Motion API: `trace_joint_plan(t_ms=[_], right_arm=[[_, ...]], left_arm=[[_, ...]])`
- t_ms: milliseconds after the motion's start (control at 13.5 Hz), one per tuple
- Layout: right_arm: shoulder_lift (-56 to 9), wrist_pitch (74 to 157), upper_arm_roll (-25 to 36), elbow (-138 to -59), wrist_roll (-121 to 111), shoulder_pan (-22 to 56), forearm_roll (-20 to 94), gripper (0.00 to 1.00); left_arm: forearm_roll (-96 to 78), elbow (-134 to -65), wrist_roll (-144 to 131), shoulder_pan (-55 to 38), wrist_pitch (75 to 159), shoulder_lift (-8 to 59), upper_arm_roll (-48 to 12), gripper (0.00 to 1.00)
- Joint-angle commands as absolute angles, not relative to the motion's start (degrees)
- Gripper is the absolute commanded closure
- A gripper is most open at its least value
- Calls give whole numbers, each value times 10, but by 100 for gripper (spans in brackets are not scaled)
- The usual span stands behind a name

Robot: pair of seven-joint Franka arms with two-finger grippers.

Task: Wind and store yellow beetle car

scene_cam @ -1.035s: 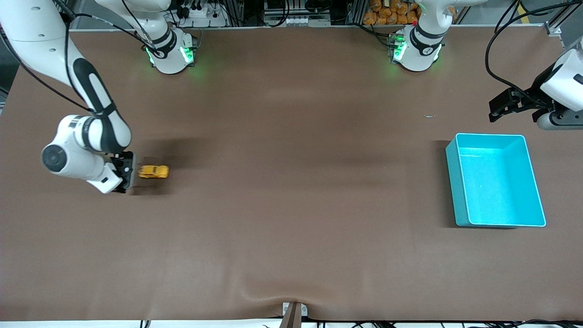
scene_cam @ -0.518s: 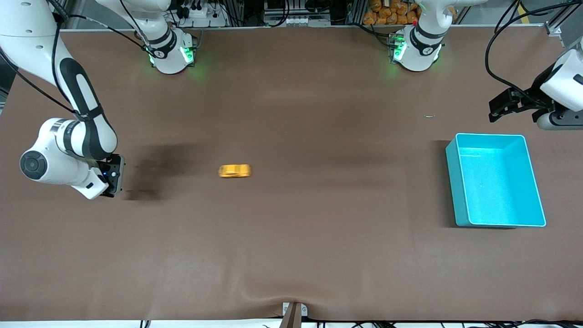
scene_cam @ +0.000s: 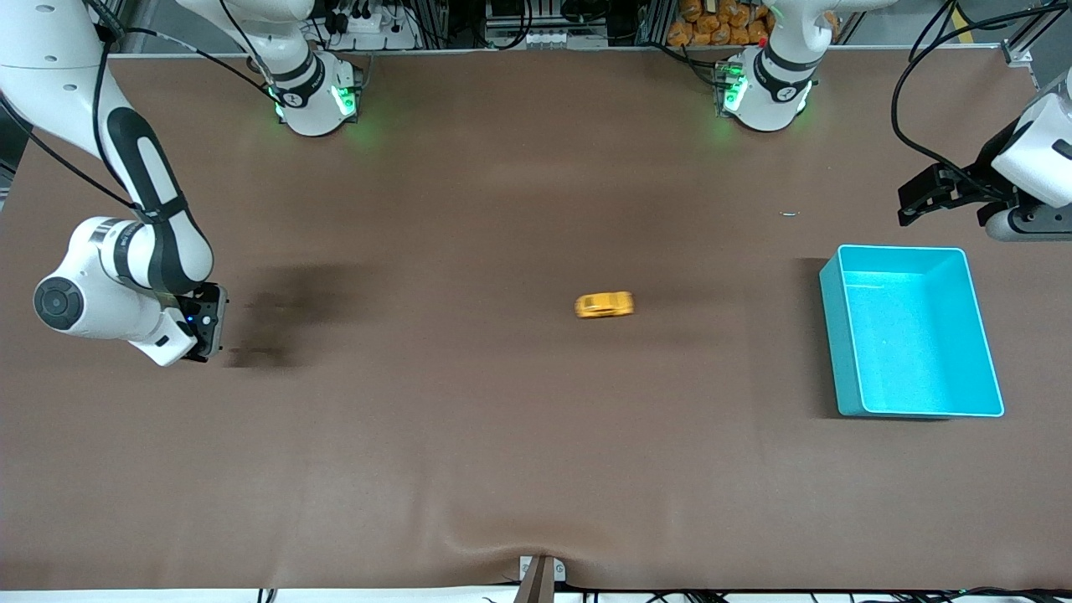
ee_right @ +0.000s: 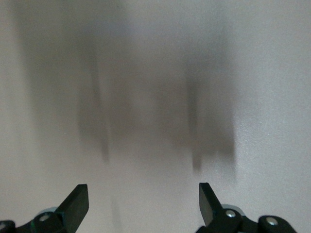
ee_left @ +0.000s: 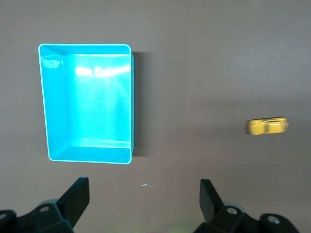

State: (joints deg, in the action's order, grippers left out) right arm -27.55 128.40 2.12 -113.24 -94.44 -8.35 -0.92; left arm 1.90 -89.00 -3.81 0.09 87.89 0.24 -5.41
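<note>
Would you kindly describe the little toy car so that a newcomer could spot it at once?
Start from the brown table and find the turquoise bin toward the left arm's end. The yellow beetle car sits on the bare mat near the table's middle, apart from the bin. It is tiny, rounded and yellow-orange, the only small thing there.

Yellow beetle car sits alone mid-table, bare mat all round, so approach is free from above & every side. Only obstacle nearby: turquoise bin toward left arm's end, well apart from car; its walls block low passes there, top open. Both grippers are well apart from car & not in the way.
</note>
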Motion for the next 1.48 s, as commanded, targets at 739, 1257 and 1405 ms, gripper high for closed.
trace_joint_plan(t_ms=[739, 1257, 1405], right_arm=[[-258, 1153, 14, -1008, -917, -101, 98, 0], [-193, 1021, 11, -877, -548, -47, 88, 0], [-185, 972, 11, -840, -477, -33, 62, 0]], left_arm=[[10, -884, -39, -1, 884, 11, -57, 0], [9, -883, -41, -26, 920, 63, -64, 0], [9, -882, -40, -27, 941, 84, -65, 0]])
